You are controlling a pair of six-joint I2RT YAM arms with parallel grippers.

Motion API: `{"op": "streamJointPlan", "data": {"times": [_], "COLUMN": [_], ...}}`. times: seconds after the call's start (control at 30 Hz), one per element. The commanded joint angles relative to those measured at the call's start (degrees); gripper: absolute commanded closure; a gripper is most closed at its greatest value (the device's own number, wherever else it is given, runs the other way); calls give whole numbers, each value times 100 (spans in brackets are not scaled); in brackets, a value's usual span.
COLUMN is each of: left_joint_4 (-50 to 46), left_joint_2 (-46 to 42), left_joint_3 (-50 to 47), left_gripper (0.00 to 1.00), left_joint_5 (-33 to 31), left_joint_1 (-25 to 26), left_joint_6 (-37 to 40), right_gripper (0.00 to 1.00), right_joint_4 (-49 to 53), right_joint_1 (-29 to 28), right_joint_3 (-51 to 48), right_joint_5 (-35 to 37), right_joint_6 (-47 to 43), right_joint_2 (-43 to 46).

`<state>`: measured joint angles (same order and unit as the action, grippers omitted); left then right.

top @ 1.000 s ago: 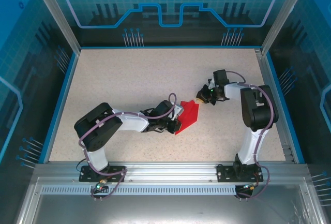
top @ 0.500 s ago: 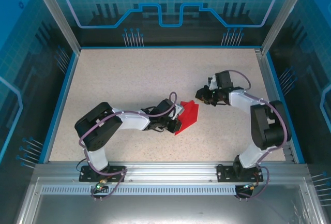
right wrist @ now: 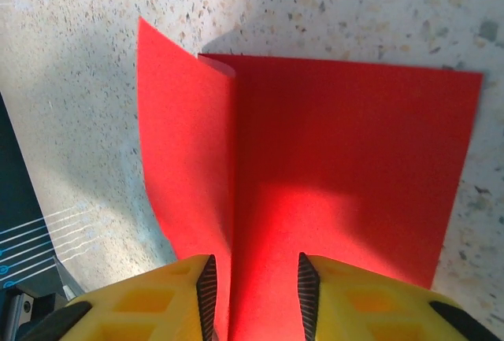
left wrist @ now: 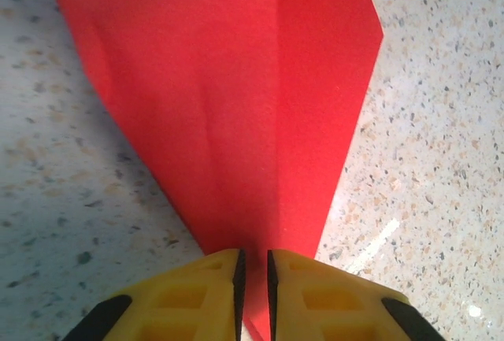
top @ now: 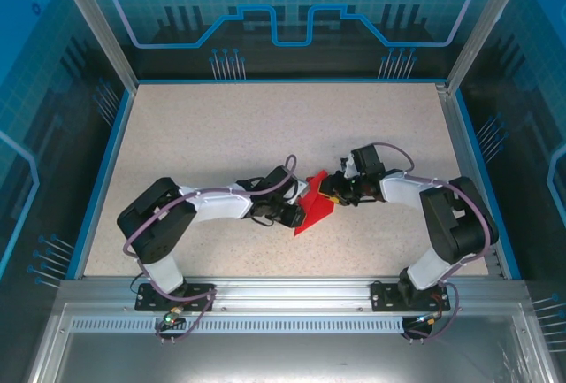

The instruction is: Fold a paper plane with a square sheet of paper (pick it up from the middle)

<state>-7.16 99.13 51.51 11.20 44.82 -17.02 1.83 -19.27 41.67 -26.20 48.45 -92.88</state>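
Light, limp red paper (top: 316, 203) judged best taken at its centre crease; left gripper (left wrist: 253, 266) barely parted, right gripper (right wrist: 256, 270) wider, neither clamping

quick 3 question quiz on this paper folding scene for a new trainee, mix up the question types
1. True or false: the red paper lies completely flat and unfolded on the table.
2. In the right wrist view, the right gripper has its jaws: A) apart, astride a raised part of the paper; B) shut on bare table, away from the paper; C) closed around a pen.
3. Fill in: in the left wrist view, the left gripper sits at the paper's ____ end (pointed or square).

Key: 1 false, it is creased, with one flap standing up. 2 A. 3 pointed.
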Motion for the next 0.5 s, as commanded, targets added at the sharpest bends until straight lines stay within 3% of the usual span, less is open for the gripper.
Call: {"op": "streamJointPlan", "data": {"times": [0.0,0.47], "left_joint_4": [-282,-154], "left_joint_2": [-116,150], "left_joint_3": [151,151], "left_gripper": [81,80], "left_joint_5": [3,185], "left_joint_1": [-136,-358], "left_joint_6": [-24,50], "right_gripper": [64,64], "right_joint_4": [-235,-858], "right_joint_1": [-97,-408], "right_joint_3": [63,163], "right_joint_5": [-156,-368], "right_joint_6": [72,369], "right_joint_2": [-213,-596]}}
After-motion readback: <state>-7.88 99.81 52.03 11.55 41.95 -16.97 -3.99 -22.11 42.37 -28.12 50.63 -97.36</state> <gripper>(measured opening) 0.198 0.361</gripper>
